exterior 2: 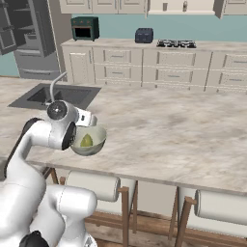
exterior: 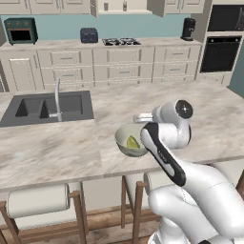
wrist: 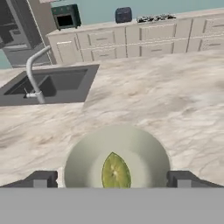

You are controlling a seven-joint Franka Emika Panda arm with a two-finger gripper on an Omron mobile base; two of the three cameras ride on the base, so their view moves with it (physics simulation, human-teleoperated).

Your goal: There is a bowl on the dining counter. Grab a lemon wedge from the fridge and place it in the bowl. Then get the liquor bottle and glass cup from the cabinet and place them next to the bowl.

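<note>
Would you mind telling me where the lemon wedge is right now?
The lemon wedge lies inside the bowl on the dining counter, near its front edge and to the right of the sink in the hand view.

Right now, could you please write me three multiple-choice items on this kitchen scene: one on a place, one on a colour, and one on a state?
1. Where is the lemon wedge?
A. in the sink
B. in the bowl
C. on the stove

2. What colour is the small oven on the back counter?
A. red
B. white
C. dark green

3. How is the gripper?
A. open, holding nothing
B. shut on the wedge
C. shut on the tap

Answers: 1 B, the wedge lies inside the bowl; 2 C, the small oven is dark green; 3 A, the finger tips stand apart either side of the bowl.
</note>
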